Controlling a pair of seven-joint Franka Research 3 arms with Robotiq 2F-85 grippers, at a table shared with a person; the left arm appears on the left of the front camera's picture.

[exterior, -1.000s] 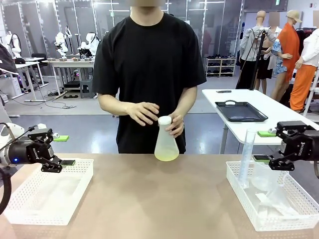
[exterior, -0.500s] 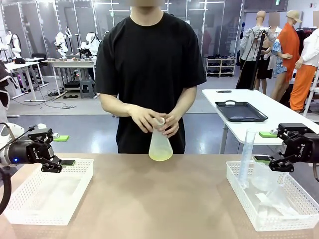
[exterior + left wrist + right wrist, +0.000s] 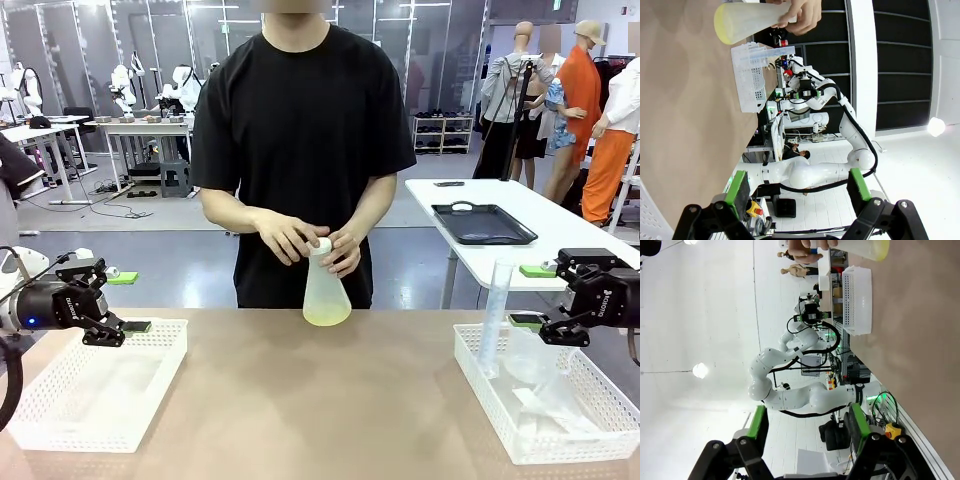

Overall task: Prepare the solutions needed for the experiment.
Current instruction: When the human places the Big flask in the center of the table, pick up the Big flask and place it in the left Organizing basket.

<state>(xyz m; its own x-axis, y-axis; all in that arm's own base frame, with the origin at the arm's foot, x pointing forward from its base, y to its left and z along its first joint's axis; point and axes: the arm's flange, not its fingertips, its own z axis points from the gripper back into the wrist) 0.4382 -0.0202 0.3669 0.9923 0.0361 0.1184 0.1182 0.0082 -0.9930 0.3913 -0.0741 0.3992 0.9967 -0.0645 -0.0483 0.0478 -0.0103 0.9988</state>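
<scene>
**Item 1: solutions** (image 3: 327, 317). A shallow pale yellow-green layer is lying in the bottom of a frosted conical flask (image 3: 326, 285), at the centre of the front view, by the far edge of the tan table (image 3: 320, 400). Whether the flask's base is touching the tabletop cannot be told. In the left wrist view the liquid (image 3: 721, 23) is showing at the upper left. In the right wrist view it (image 3: 883, 247) is showing at the top right.

**Item 2: person's hands.** One hand (image 3: 284, 235), just left of centre, is closing over the white cap (image 3: 322, 244). The other hand (image 3: 346, 252), just right of centre, is gripping the flask's neck.

**Item 3: left gripper** (image 3: 130, 302). It is hovering at the lower left of the front view, above the far rim of a white basket (image 3: 60, 438). Its green pads are standing apart with nothing between them, as its own camera is also showing (image 3: 797, 186).

**Item 4: right gripper** (image 3: 529, 295). It is hanging at the right edge, above a second white basket (image 3: 480, 385). That basket is holding an upright clear cylinder (image 3: 494, 315) and crumpled clear plastic (image 3: 545, 395). The claw is standing apart and empty, and its own camera is showing the same (image 3: 806, 422).
</scene>
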